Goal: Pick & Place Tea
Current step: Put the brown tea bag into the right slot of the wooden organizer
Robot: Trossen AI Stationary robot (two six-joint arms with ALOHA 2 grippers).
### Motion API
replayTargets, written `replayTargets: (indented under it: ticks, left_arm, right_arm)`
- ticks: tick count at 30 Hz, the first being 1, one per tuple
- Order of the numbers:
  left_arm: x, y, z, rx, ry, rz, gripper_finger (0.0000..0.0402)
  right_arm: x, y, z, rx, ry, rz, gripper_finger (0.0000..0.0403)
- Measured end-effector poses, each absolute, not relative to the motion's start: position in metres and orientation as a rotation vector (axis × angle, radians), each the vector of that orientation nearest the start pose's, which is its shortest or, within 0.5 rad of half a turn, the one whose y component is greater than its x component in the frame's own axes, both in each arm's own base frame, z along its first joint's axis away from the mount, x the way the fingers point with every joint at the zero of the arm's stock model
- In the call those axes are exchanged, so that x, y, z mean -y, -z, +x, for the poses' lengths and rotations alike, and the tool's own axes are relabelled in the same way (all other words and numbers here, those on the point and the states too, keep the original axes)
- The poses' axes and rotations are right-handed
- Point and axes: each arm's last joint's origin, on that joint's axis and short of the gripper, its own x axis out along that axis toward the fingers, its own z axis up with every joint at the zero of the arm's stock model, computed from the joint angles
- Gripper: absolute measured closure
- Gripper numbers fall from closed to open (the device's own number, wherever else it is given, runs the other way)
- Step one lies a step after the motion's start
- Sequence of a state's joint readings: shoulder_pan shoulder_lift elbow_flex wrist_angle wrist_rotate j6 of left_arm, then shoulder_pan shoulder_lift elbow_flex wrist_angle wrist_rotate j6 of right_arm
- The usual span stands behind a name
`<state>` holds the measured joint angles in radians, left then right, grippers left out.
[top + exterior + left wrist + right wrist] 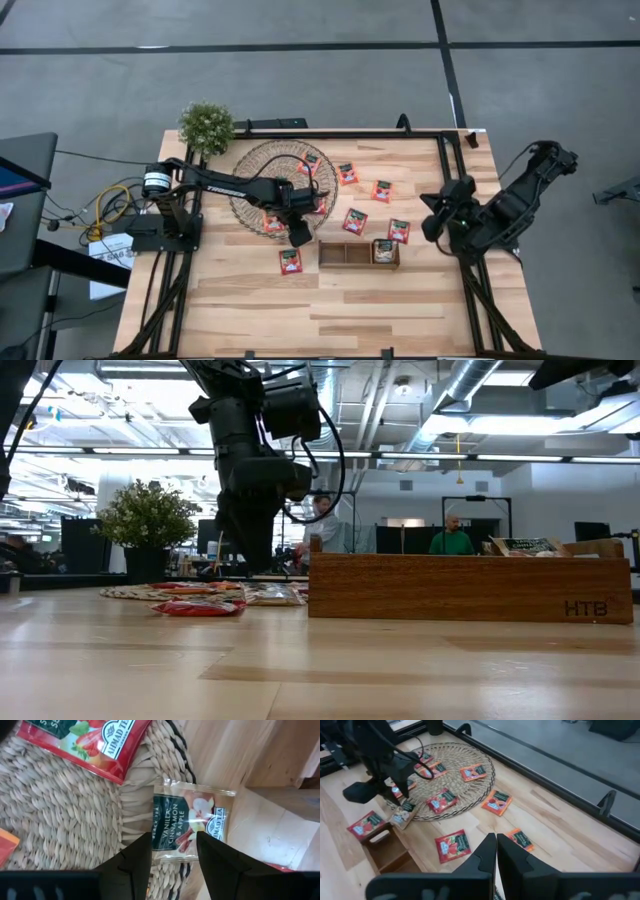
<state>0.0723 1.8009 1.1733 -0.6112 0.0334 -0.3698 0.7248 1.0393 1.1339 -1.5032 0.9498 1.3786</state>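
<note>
The left gripper (172, 852) hangs over the near edge of the round woven mat (262, 182), its two dark fingers (137, 857) spread apart and holding nothing. Directly below and between them lies a pale vanilla-cinnamon-apple sachet (189, 822), half on the mat's rim and half on the bare table (400, 310). Just beyond the fingers a red sachet (87, 740) rests flat on the weave. Other red tea sachets (355, 221) are scattered across the mat and the wood to the gripper's far side, one (290, 261) lies alone on the table close beside it, and the wooden tray (358, 254) stands just beside the gripper with one sachet (384, 251) in its end compartment. The right gripper (496, 851) waits well apart at the table's right edge, fingers pressed together and empty.
</note>
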Motion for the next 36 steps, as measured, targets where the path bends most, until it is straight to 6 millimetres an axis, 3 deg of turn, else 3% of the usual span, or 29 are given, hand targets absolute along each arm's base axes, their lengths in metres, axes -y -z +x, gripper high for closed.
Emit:
replayTargets:
  ticks: [8,15,21,26,33,36]
  left_arm:
    - [-0.024,-0.174,0.346,-1.207,-0.240,-0.355,0.0255]
    - [-0.025,-0.150,0.352,-1.270,-0.254,-0.341,0.0255]
    - [-0.025,-0.147,0.354,-1.279,-0.265,-0.363,0.0259]
    - [-0.025,-0.153,0.358,-1.269,-0.261,-0.364,0.0295]
    - [-0.026,-0.155,0.360,-1.259,-0.264,-0.337,0.0388]
    - [-0.026,-0.155,0.358,-1.277,-0.267,-0.337,0.0398]
  right_arm:
    - [-0.072,-0.330,0.120,-0.582,0.724,0.233,0.0396]
    - [-0.072,-0.330,0.120,-0.580,0.724,0.235,0.0396]
    - [-0.073,-0.331,0.121,-0.578,0.722,0.240,0.0396]
    - [-0.073,-0.331,0.121,-0.578,0.722,0.241,0.0396]
    - [-0.073,-0.331,0.121,-0.577,0.722,0.241,0.0396]
    - [-0.073,-0.331,0.121,-0.577,0.722,0.241,0.0396]
